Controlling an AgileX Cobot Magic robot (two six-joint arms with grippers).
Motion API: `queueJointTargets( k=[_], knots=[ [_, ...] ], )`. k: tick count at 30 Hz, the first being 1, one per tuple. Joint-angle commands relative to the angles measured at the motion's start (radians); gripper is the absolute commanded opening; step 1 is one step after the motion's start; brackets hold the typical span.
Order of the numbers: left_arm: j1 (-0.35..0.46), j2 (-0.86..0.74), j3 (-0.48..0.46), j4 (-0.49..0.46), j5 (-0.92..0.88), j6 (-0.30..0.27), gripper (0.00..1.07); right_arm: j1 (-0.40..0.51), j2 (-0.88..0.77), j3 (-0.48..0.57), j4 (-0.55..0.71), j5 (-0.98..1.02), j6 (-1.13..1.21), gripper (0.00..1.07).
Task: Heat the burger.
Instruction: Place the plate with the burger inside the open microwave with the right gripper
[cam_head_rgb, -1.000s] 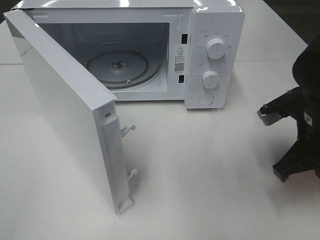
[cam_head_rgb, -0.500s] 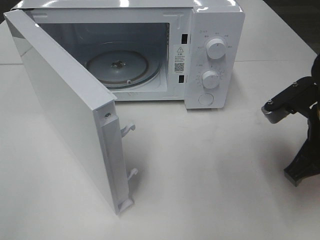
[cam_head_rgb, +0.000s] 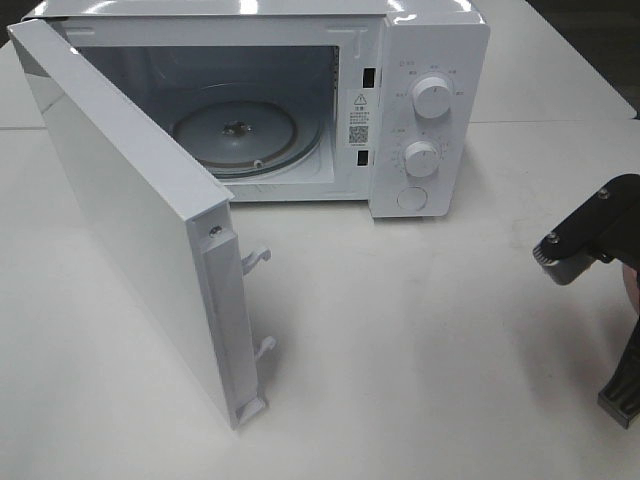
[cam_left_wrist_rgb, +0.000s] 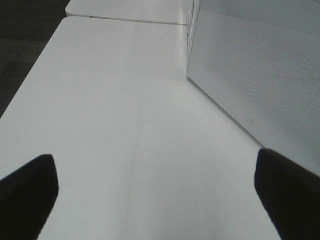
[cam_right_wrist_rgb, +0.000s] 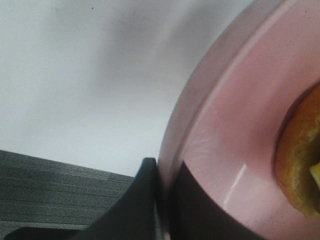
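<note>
The burger (cam_right_wrist_rgb: 300, 165) shows only in the right wrist view, as a golden-brown bun edge with a bit of yellow, lying on a round pink plate (cam_right_wrist_rgb: 235, 125). My right gripper (cam_right_wrist_rgb: 167, 195) is shut on the plate's rim, one finger on each side of it. In the high view only part of the right arm (cam_head_rgb: 590, 235) shows at the right edge, and the burger is out of frame there. My left gripper (cam_left_wrist_rgb: 157, 187) stands wide open over bare table, holding nothing, beside the microwave's door (cam_left_wrist_rgb: 260, 65).
The white microwave (cam_head_rgb: 420, 100) stands at the back. Its door (cam_head_rgb: 130, 230) swings wide open toward the front left. A glass turntable (cam_head_rgb: 235, 135) lies inside. The table's edge and dark floor (cam_right_wrist_rgb: 60, 190) run close by the plate.
The right arm has drawn away to the right and toward the front, sliding most of the way out of the high view. The microwave and its door have not moved.
</note>
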Motion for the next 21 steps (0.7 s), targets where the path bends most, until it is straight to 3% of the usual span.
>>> queueJointTargets(
  k=[1, 21],
  knots=[
    [0.001, -0.022, 0.002, 0.003, -0.008, -0.001, 1.0, 0.05, -0.031, 0.023, -0.056, 0.041, -0.024, 0.0],
    [0.001, -0.022, 0.002, 0.003, -0.008, -0.001, 1.0, 0.241, -0.081, 0.057, -0.047, 0.033, -0.217, 0.0]
  ],
)
